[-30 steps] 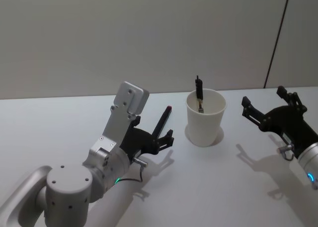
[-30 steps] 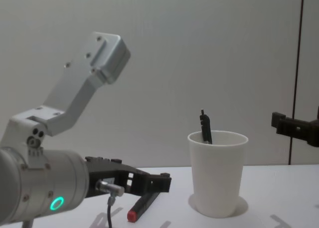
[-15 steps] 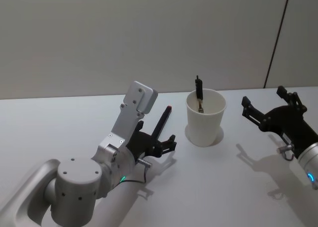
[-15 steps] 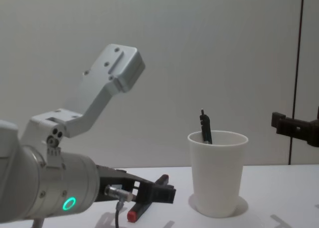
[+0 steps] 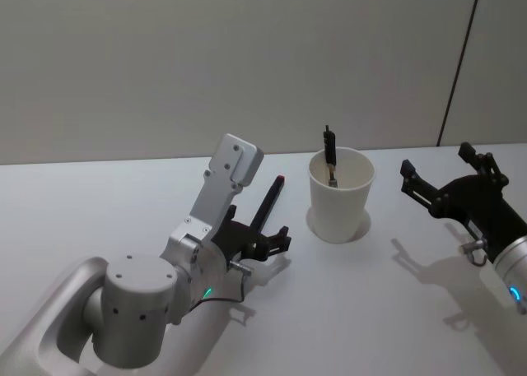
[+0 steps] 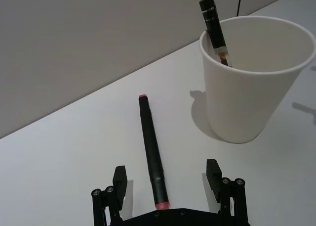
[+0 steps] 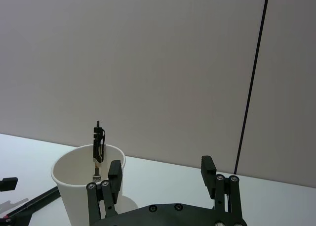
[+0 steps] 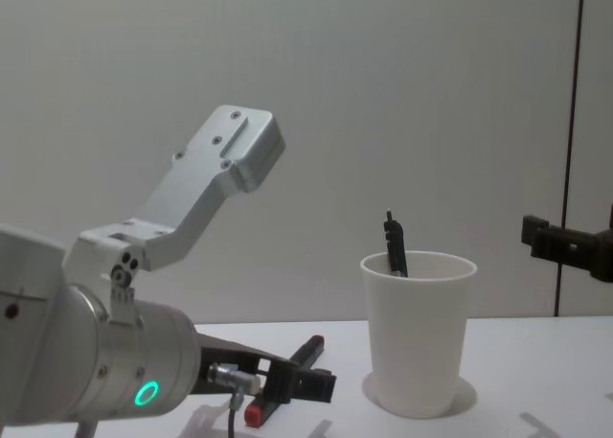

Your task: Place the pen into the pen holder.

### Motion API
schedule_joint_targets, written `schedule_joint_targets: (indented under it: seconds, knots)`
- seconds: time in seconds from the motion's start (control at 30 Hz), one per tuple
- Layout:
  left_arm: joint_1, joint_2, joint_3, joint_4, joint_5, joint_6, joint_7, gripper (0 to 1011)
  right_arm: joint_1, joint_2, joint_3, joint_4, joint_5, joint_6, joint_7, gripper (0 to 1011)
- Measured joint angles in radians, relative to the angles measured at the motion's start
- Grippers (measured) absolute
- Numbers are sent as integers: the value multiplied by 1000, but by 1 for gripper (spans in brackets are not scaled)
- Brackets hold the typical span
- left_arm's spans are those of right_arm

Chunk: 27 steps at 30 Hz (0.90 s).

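1. Pen (image 6: 150,147): black with red ends, flat on the desk (image 5: 370,302), left of the pen holder (image 5: 339,199) and apart from it.
2. Left end effector (image 6: 167,169): I see it spread wide and gripping nothing, one finger on either side of the pen's near end.
3. Right end effector (image 5: 436,160): open and empty, right of the pen holder.
4. Second black pen (image 5: 330,154): standing in the pen holder.

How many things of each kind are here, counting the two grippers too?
Pens: 2, black pen with red ends lying flat, black clip pen standing in cup
Cups: 1, white paper cup
Grippers: 2, left gripper open astride lying pen, right gripper open
Total: 5
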Motion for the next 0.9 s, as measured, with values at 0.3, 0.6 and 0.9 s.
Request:
schedule_joint_targets:
  seconds: [0.3,0.6,0.9]
  knots:
    - [-13,-19,-13,32,-27,2,16,1001,0,0,0,0,0,0,0,1001]
    - [-23,-38,-26,64,-64,-1,31,1001,0,0,0,0,0,0,0,1001]
    - [-25,-48,-29,83,-77,-1,32,1001,0,0,0,0,0,0,0,1001]
